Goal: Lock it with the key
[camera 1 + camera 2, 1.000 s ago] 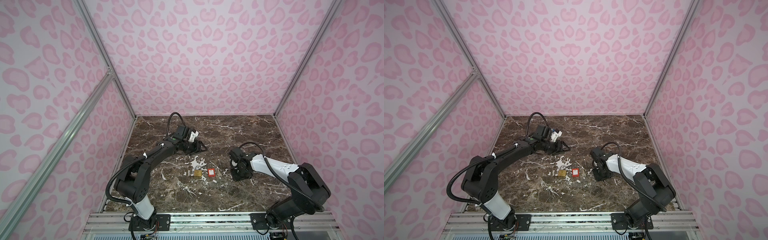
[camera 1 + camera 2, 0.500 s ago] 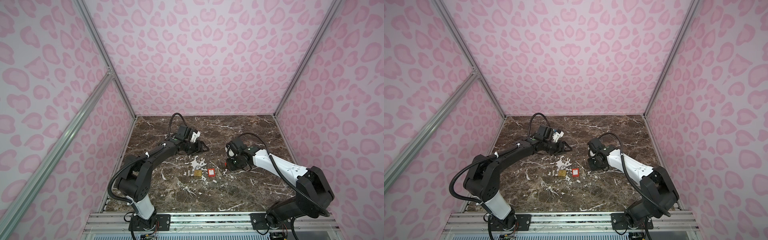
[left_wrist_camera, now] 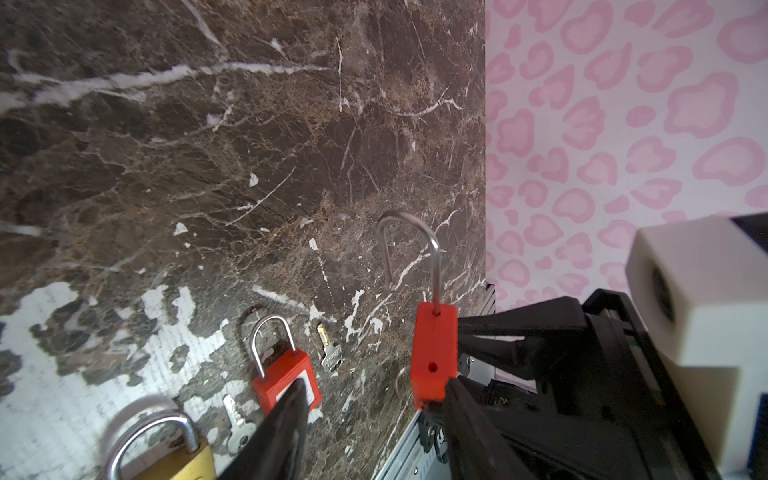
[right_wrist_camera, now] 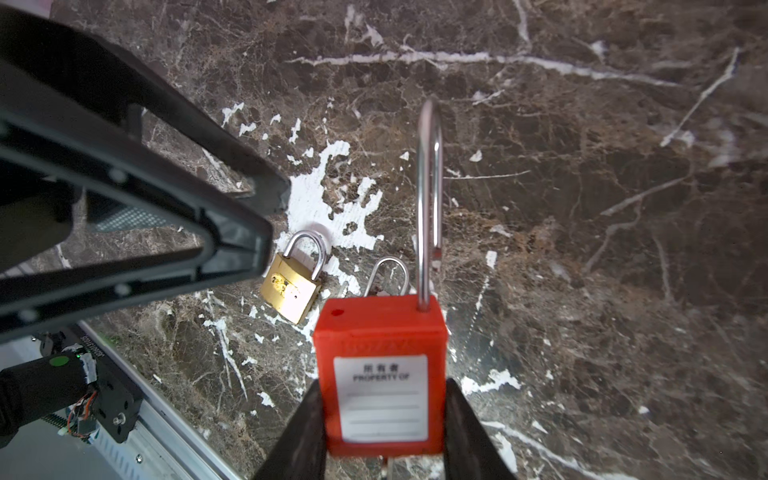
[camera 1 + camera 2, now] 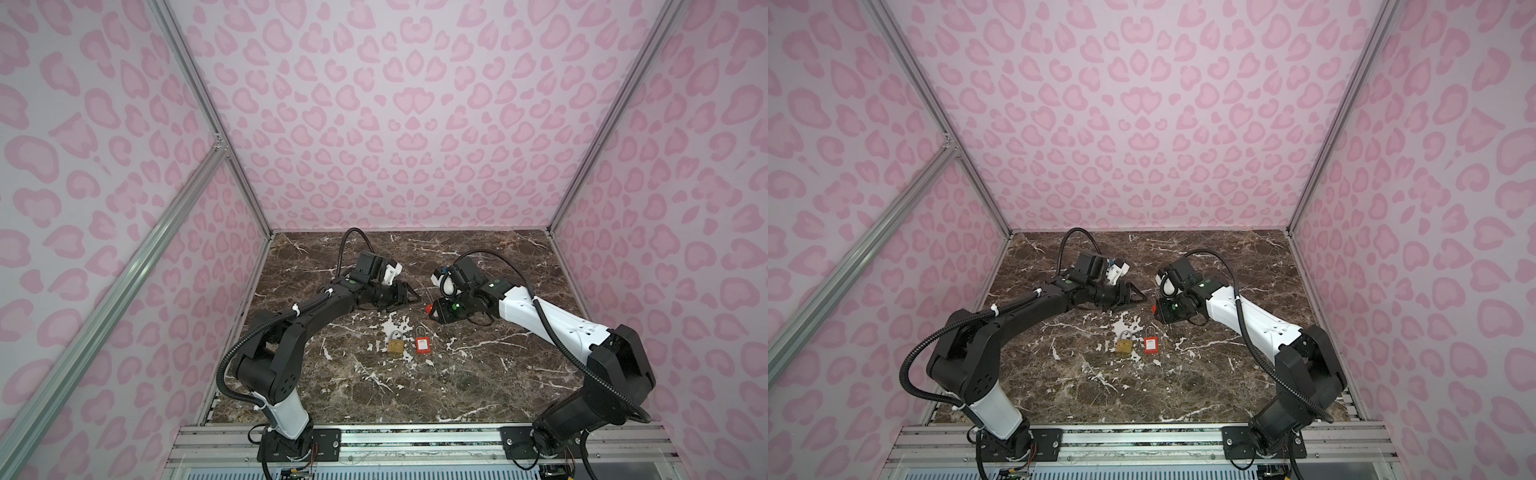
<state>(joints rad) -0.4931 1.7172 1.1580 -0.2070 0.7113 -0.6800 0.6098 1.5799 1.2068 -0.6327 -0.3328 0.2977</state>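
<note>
My right gripper is shut on the body of a red padlock, held above the marble. Its steel shackle stands open, free at one end. In both top views that padlock sits at the right gripper's tip. My left gripper is open, and one of its fingers is right beside the held padlock. It faces the right gripper from close by. Two small silver keys lie loose on the table.
A brass padlock and a second red padlock, both with shackles shut, lie side by side mid-table. Pink patterned walls enclose the table on three sides. An aluminium rail runs along the front edge.
My right gripper has carried the red padlock up and leftward, away from the front, until it faces the left gripper. The left gripper has hardly moved.
</note>
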